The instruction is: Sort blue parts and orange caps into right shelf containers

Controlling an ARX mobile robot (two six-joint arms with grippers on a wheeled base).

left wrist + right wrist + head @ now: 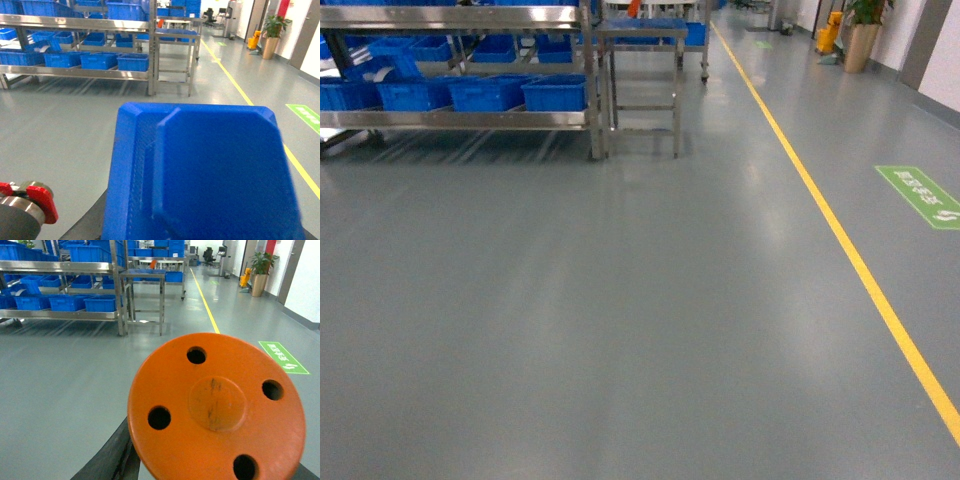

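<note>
In the left wrist view a blue part [210,175] fills the lower frame, a tray-like piece with chamfered corners, its long axis running away from the camera toward the shelving. It hides much of the left gripper, but those jaws stand part-open, most likely holding it. In the right wrist view an orange cap [217,407], a round disc with four holes and a raised centre, faces the camera flat-on and likewise covers much of the right gripper; its jaws stand part-open too, most likely holding the cap.

Both wrist cameras look level down the aisle, and neither arm shows in the head view.

Beyond, across bare grey floor [620,320], blue crates [485,93] sit on a steel shelf rack [460,118], with a small steel table [642,85] just beside it. A yellow floor line [840,235] runs past on the right.
</note>
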